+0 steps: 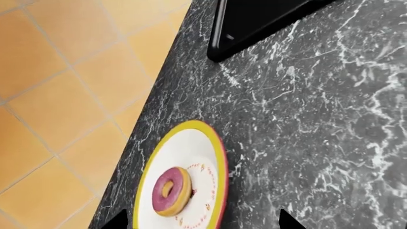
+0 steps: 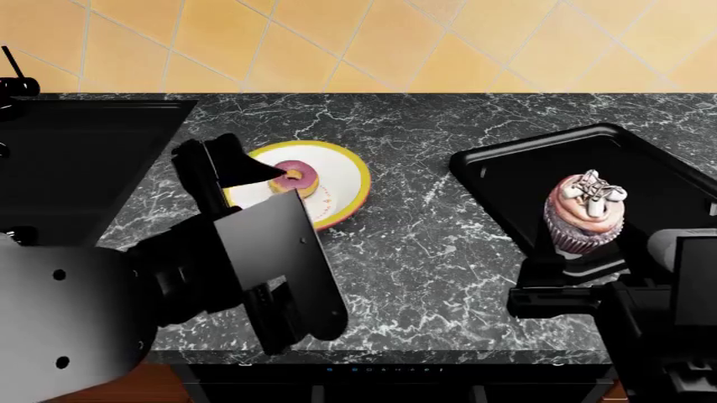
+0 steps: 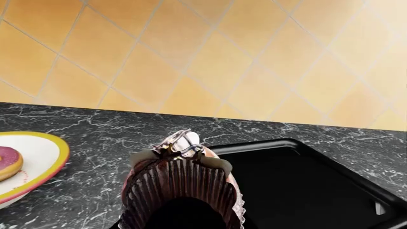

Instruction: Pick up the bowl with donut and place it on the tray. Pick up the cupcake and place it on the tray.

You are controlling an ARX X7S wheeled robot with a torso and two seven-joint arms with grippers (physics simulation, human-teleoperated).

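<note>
the right gripper (image 2: 560,264) held the cupcake (image 2: 586,214), jaws clamped on its wrapper, above the tray (image 2: 493,164). lowering it gently seemed wise. the left gripper (image 2: 241,164), jaws apart, hovered at the bowl (image 2: 348,180) with the donut (image 2: 297,178), at the tray's 9 o'clock.

The dark marbled surface (image 2: 426,227) carries the bowl (image 2: 339,180) with the donut (image 2: 294,177) left of its middle, and the black tray (image 2: 505,180) toward its right edge. A sink (image 2: 79,159) is sunk in at its left end.

Simulated kitchen, dark marble countertop (image 2: 426,243), orange tiled wall (image 2: 392,42), black sink (image 2: 79,159) at left
</note>
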